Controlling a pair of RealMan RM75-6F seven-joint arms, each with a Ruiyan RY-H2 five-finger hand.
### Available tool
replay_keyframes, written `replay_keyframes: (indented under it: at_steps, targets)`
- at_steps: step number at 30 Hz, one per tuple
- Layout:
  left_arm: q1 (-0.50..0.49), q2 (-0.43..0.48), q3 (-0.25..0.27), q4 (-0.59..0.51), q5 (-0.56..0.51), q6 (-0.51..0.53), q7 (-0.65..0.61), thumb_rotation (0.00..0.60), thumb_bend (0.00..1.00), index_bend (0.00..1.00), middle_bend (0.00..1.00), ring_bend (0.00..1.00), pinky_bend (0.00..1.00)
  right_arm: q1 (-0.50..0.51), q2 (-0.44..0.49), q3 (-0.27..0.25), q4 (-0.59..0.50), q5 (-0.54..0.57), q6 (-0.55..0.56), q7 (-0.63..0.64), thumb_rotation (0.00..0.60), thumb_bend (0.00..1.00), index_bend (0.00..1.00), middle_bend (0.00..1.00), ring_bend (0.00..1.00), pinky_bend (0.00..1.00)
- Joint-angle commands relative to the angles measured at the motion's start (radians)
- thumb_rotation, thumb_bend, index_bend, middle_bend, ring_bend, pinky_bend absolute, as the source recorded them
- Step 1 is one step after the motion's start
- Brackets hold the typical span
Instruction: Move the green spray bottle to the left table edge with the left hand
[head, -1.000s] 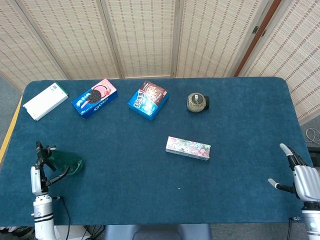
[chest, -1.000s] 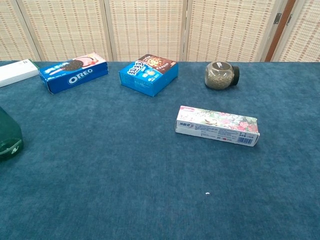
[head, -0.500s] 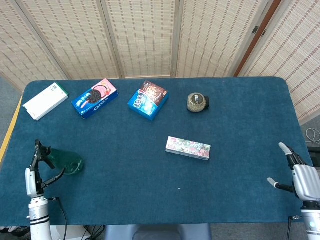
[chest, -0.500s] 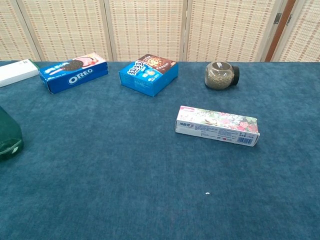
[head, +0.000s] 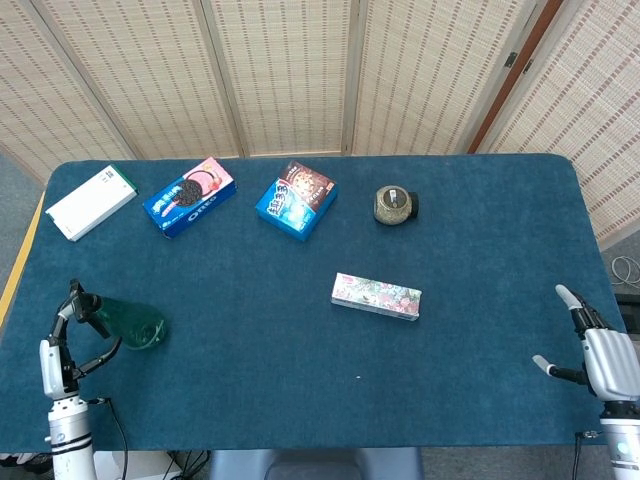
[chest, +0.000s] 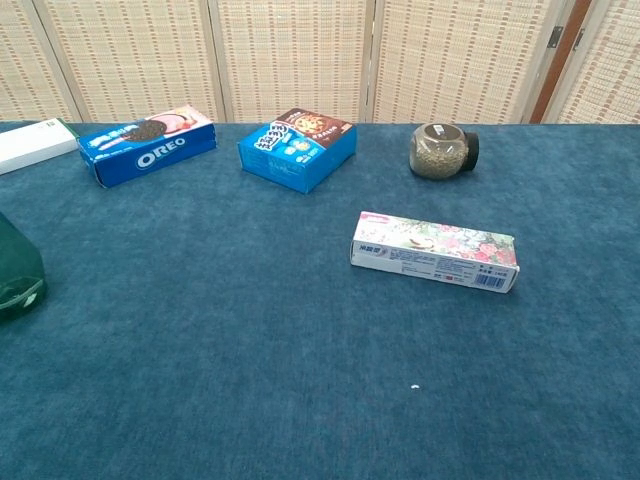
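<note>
— Where is the dark green translucent spray bottle (head: 128, 321)?
— Standing upright at the lower left of the head view, near the left edge of the blue-carpeted bench (head: 300, 400). Its black nozzle end points up. In the chest view only its rounded green body shows, cut by the left border.

— And the left hand (head: 57, 358)?
— Just below and left of the bottle, at the bench's rim. Its fingers (head: 103, 352) are spread, one curving up beside the bottle's near side and another reaching up by the nozzle. It grips nothing; whether a fingertip touches the bottle I cannot tell.

— The right hand (head: 603, 357)?
— Lower right corner of the head view, over the bench's near right corner, fingers apart and empty.

— What else lies on the bench?
— Along the far side, left to right: a flat white box with a green end (head: 90, 201), a blue Oreo biscuit box (head: 189, 196), a blue and brown cookie box (head: 296, 199), and a round glass jar of greenish grains with a black lid (head: 394, 204) lying on its side. Nearer the middle lies a long flowered carton (head: 376, 296), well apart from the bottle.
</note>
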Motion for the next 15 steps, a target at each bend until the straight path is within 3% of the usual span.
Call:
replay_keyframes:
  at_steps: [1,15]
  targets:
    - [0.0,0.003,-0.004,0.006,-0.001,0.002,0.006,0.6,0.0,0.29,0.26,0.12,0.07,0.0,0.001,0.0,-0.001,0.0,0.0,-0.001,0.6,0.0,0.12,0.16,0.21,0.41]
    - [0.017,0.059,-0.007,0.021,0.009,0.029,0.017,0.6,0.0,0.33,0.27,0.14,0.08,0.004,0.004,-0.001,-0.01,-0.001,-0.003,-0.01,0.6,0.0,0.12,0.16,0.21,0.41]
